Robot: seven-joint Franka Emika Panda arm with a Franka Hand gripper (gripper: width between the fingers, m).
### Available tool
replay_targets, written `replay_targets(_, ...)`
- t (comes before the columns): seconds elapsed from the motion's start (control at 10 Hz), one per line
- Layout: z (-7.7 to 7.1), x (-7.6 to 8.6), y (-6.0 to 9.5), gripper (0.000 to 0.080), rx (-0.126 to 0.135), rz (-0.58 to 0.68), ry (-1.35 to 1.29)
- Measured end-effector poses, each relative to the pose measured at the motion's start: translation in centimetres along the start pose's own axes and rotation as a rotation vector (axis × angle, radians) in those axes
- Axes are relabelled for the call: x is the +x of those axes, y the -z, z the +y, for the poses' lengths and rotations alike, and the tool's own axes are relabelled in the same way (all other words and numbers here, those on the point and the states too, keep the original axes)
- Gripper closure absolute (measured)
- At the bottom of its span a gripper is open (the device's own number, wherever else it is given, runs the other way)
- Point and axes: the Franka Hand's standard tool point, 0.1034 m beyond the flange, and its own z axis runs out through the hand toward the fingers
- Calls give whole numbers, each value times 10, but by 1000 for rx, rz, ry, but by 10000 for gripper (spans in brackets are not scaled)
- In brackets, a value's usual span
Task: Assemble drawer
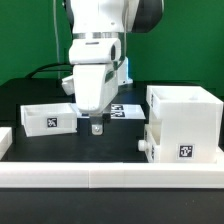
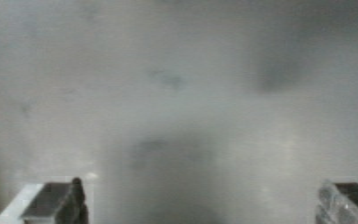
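Observation:
The tall white drawer casing [image 1: 185,112] stands at the exterior view's right, closed on top, with a square tag [image 1: 186,152] low on its front. A white piece [image 1: 147,143] juts out at its lower side; I cannot tell if it is a tray. One shallow white tray [image 1: 48,117] with a tag lies at the exterior view's left. My gripper [image 1: 97,126] hangs low over the black table between tray and casing, touching neither. In the wrist view my gripper [image 2: 202,205] is open and empty over a blurred grey surface, with its fingertips [image 2: 51,205] far apart.
The long low white border rail [image 1: 110,176] runs along the front, with an end piece [image 1: 5,140] at the exterior view's left. The marker board [image 1: 127,111] lies flat behind my gripper. A green wall stands behind the black table [image 1: 120,145].

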Motion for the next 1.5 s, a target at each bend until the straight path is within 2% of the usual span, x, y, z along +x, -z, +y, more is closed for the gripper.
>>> replay_targets(0.2, -12, -2, 6, 151, 4, -6, -12)
replay_targets(0.3, -11, -3, 14, 151, 6, -13, -11)
replay_targets(0.7, -11, -3, 12, 151, 5, -12, -60)
replay_targets(0.8, -12, -7, 11, 151, 3, -9, -149)
replay_targets(1.0, -19, -28, 7, 151, 7, -17, -378)
replay_targets(1.2, -29, -39, 8, 151, -24, -14, -530)
replay_targets(1.3, -34, -45, 10, 151, -21, -15, -623)
replay_targets(1.5, -34, -43, 8, 151, -17, -8, -749)
